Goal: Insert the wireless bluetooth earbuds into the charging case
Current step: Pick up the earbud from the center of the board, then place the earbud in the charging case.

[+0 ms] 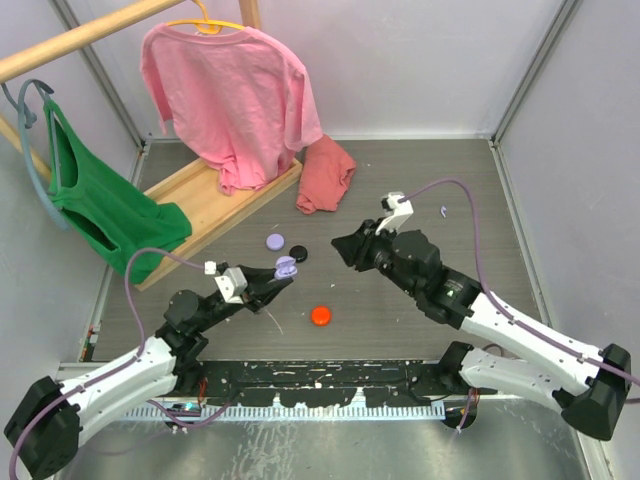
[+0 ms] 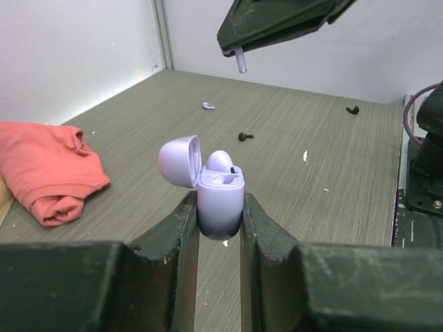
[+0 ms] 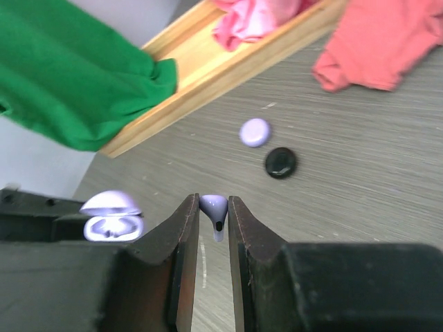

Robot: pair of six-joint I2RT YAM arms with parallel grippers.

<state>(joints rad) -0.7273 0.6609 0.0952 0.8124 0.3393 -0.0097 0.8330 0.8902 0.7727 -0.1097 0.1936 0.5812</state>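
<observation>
My left gripper (image 2: 220, 211) is shut on the lavender charging case (image 2: 220, 197), held above the table with its lid open. A rounded lavender piece (image 2: 220, 160) shows in its top. The top view has the case (image 1: 287, 267) left of centre, at the left gripper (image 1: 283, 272). My right gripper (image 3: 214, 202) is shut on a lavender earbud (image 3: 214, 206), stem hanging down, and hovers up and right of the case (image 3: 111, 220). In the left wrist view that earbud's stem (image 2: 241, 61) pokes from the right gripper (image 2: 241, 54) overhead. On the table lie a lavender earbud (image 2: 208, 106) and two black ones (image 2: 245, 136) (image 2: 352, 109).
Three round pucks sit on the table: lavender (image 1: 275, 241), black (image 1: 298, 252) and orange-red (image 1: 321, 316). A folded salmon cloth (image 1: 326, 175) lies at the back. A wooden rack base (image 1: 215, 205) with a pink shirt (image 1: 230, 95) and green shirt (image 1: 105, 205) fills the back left.
</observation>
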